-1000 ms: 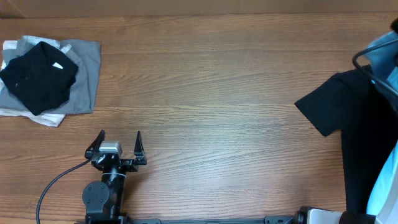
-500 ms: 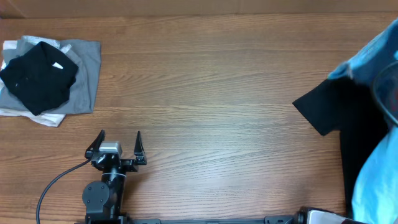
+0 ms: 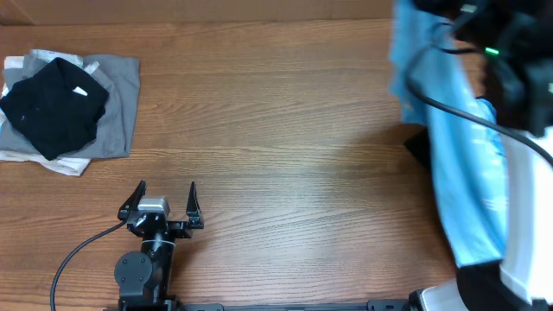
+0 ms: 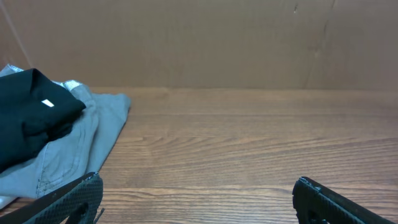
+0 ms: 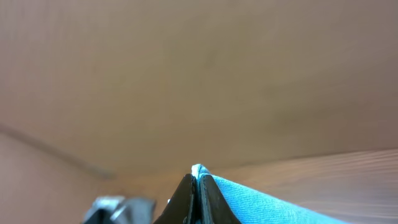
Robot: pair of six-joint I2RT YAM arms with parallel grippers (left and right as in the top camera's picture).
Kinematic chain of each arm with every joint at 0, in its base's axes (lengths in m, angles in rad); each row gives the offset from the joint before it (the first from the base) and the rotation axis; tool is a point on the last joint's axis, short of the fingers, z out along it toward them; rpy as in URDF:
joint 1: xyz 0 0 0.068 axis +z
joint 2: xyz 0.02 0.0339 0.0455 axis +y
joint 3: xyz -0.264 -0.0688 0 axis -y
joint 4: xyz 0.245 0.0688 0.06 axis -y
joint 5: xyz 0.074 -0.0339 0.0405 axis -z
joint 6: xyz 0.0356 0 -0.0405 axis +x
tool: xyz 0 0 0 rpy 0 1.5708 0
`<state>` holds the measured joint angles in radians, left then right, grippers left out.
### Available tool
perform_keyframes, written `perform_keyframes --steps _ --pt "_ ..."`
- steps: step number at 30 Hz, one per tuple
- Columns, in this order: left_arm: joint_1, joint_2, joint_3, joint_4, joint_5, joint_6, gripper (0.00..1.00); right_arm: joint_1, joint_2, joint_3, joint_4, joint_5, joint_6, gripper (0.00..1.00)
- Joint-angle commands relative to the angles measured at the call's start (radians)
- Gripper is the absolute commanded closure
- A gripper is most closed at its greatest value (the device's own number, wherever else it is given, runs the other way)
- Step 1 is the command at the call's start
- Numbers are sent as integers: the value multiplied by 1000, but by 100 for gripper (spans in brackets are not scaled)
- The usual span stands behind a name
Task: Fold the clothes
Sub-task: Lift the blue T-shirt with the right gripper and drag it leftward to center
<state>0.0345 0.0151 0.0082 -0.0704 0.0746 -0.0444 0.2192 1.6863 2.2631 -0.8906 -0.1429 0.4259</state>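
- We are pinching the light blue T-shirt (image 3: 458,164) in our right gripper (image 5: 198,186) — in the right wrist view its jaws are pressing together on a fold of the cloth.
- The T-shirt is hanging above the right side of the counter (image 3: 285,130). In the overhead view it is draping in a long band from the far edge toward the near edge.
- A black garment (image 3: 416,147) is peeking out past the T-shirt's left edge and lying on the counter; most of it is hidden.
- Our left gripper (image 3: 167,186) is sitting near the front left of the counter with its jaws spread wide — gripping nothing, and well apart from the T-shirt.
- At the far left a pile is sitting: a folded black piece (image 3: 52,108) on top of a grey piece (image 3: 121,104), with white cloth (image 3: 60,162) showing beneath.
- A dark cable (image 3: 73,255) is curving away from the left arm.
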Motion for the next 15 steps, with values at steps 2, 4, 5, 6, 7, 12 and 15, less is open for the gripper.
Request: perform_keyframes --steps 2,4,5,6,7,12,15 --pt "4 -10 -3 0 11 22 0 135 109 25 66 -48 62 96" --pt "4 -10 -3 0 10 23 0 188 163 25 109 -81 77 96" --pt "4 -10 -3 0 11 22 0 219 195 25 140 -114 89 96" --pt "4 -10 -3 0 10 22 0 247 224 25 166 -139 108 96" --pt "4 -10 -3 0 11 23 0 270 244 25 190 -164 119 96" --pt "4 -10 -3 0 10 22 0 394 325 25 296 -225 129 96" --pt "4 -10 -3 0 10 23 0 443 334 25 303 -225 127 96"
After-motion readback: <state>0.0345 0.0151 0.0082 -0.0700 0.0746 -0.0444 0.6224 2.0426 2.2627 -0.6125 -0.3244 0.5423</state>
